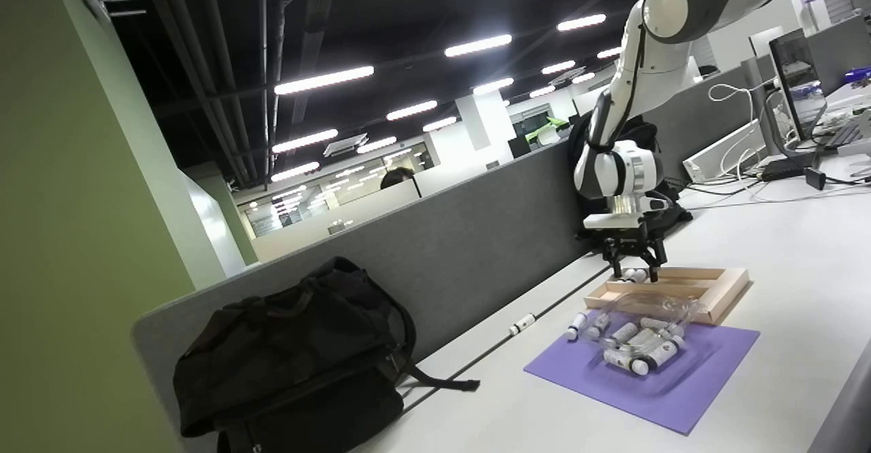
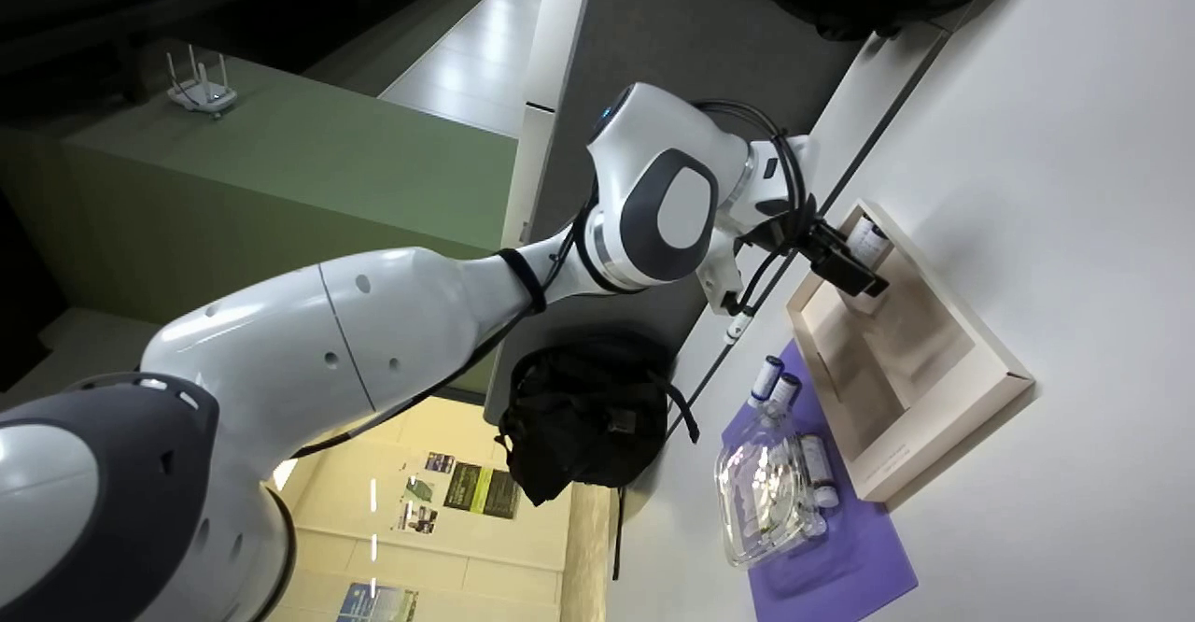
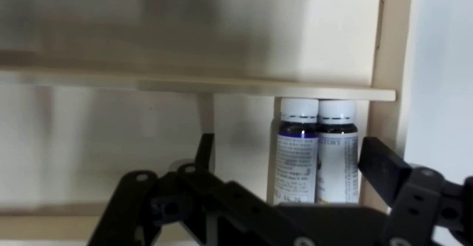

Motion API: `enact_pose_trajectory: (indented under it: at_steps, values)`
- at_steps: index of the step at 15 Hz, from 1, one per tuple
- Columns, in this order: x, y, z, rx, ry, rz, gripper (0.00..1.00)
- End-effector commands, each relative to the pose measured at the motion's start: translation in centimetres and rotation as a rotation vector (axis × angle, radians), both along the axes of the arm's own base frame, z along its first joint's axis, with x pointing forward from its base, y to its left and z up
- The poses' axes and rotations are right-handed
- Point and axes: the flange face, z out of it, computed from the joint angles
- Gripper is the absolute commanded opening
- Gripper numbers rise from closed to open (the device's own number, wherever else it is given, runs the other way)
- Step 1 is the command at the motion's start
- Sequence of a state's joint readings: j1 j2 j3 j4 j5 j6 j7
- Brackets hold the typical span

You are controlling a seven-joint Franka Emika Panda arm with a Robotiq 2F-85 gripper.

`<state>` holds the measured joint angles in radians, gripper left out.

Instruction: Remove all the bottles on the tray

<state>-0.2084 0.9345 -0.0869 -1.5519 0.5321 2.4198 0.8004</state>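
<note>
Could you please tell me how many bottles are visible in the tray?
2: in the wrist view, the right bottle lies near the right side of the tray, the left bottle just beside it. The gripper may hide others.

In an exterior view, a shallow rectangular light-wood tray (image 1: 725,291), two white-labelled cylindrical bottles (image 1: 639,275) in its far left corner, lies beyond a square purple sheet (image 1: 670,402). On the sheet, more bottles (image 1: 662,354) cluster at a clear squarish container (image 1: 639,311); another bottle (image 1: 523,324) lies farther left on the white table (image 1: 803,269).
</note>
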Motion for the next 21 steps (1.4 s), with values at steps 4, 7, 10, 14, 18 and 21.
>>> enact_pose_trajectory:
  at_steps: [4,7,10,14,18,21]
  values:
    - [-1.5,-0.4,0.0,0.011,0.015,0.033,0.92]
    - [-1.6,-0.4,0.0,0.01,0.013,0.041,0.62]
    - [-1.7,-0.4,0.5,0.01,0.009,0.045,0.44]
    - [-2.2,-0.6,1.8,0.025,0.013,0.053,0.27]
    - [-3.5,-2.3,3.4,0.041,0.002,0.04,0.03]
    - [-5.3,-4.8,4.4,0.062,-0.008,0.012,0.0]
